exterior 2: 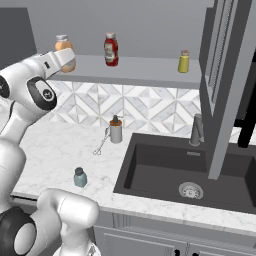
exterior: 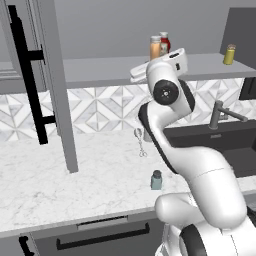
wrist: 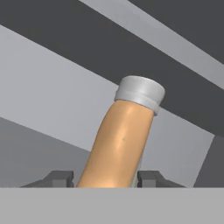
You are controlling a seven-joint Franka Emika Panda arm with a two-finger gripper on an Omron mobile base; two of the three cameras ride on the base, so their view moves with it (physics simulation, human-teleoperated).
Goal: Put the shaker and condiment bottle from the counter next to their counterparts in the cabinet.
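The orange condiment bottle (wrist: 120,140) with its pale cap sits between my gripper's (wrist: 105,179) dark fingers (wrist: 59,178), which are shut on it. My gripper (exterior 2: 61,61) holds the condiment bottle (exterior: 155,48) (exterior 2: 64,50) at the left part of the cabinet shelf (exterior: 100,70) (exterior 2: 145,67). Just beside it stands the red ketchup bottle (exterior: 164,41) (exterior 2: 111,49). Farther right on the shelf is the yellow-green shaker (exterior: 229,54) (exterior 2: 184,61). The teal shaker (exterior: 156,180) (exterior 2: 80,177) stands upright on the marble counter (exterior: 75,180) near its front edge.
The open cabinet door (exterior: 55,75) with its black bar handle (exterior: 27,75) hangs left of the arm. A second door (exterior 2: 225,75) hangs over the dark sink (exterior 2: 185,170) and faucet (exterior 2: 196,130). A grey pump dispenser (exterior 2: 116,131) and a metal utensil (exterior: 141,142) sit by the backsplash.
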